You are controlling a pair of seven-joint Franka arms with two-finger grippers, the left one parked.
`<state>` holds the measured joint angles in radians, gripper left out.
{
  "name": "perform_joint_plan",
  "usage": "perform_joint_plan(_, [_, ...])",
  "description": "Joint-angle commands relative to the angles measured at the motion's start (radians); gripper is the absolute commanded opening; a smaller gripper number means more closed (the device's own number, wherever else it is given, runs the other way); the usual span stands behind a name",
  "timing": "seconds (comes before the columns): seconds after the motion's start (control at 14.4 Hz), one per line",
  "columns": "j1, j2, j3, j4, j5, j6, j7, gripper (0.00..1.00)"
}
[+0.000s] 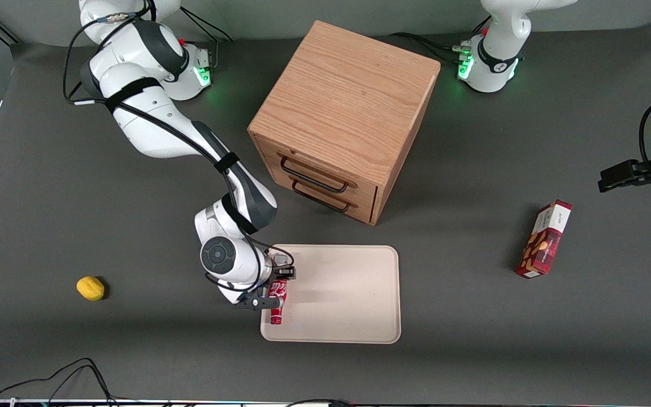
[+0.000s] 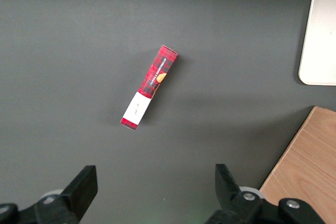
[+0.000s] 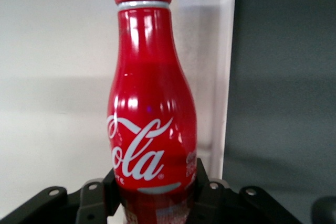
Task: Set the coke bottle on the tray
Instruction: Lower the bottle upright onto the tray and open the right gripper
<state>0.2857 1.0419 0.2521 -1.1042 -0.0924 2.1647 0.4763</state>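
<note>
tray (image 1: 348, 294): we see a cream rectangular tray with rounded corners and a low rim, lying flat on the dark table, nearer the front camera than the wooden cabinet.
tray contents: only the coke bottle (image 1: 277, 299) sits over it, along the rim at the working arm's end; the rest of its surface is bare.
coke bottle: red, white script on its body, lying lengthwise with its cap pointing toward the front camera; in the right wrist view (image 3: 152, 108) its lower body sits between the fingers and the tray rim runs just beside it.
gripper (image 1: 272, 289): right arm's gripper, low over the tray's edge at the working arm's end; we see its fingers pinching the bottle's lower body from both sides.
bottle contact with tray: we cannot tell whether it rests on the surface or hangs just above it.
drawer cabinet (image 1: 342, 118): oak, two drawers with dark handles, both closed; we cannot see inside.
snack box (image 1: 544, 239): red, lying on the table toward the parked arm's end, well apart from the tray.
lemon (image 1: 90, 288): yellow, on the table toward the working arm's end.
</note>
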Motion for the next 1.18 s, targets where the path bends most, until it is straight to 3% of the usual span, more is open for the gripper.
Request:
perform_joint_plan(0.0, [0.007, 0.006, 0.003, 0.024, -0.01, 0.003, -0.002, 0.0])
perform_joint_plan(0.07, [0.007, 0.006, 0.003, 0.023, -0.009, 0.003, -0.001, 0.0])
perform_joint_plan(0.14, [0.01, 0.006, 0.001, 0.018, -0.016, 0.004, -0.007, 0.79])
perform_joint_plan(0.21, [0.013, 0.003, 0.001, 0.017, -0.032, 0.004, -0.004, 1.0])
perform_joint_plan(0.83, [0.01, -0.016, 0.003, 0.02, -0.052, 0.006, -0.011, 1.0])
perform_joint_plan(1.11, [-0.042, -0.21, 0.003, -0.002, -0.056, -0.087, -0.016, 1.0])
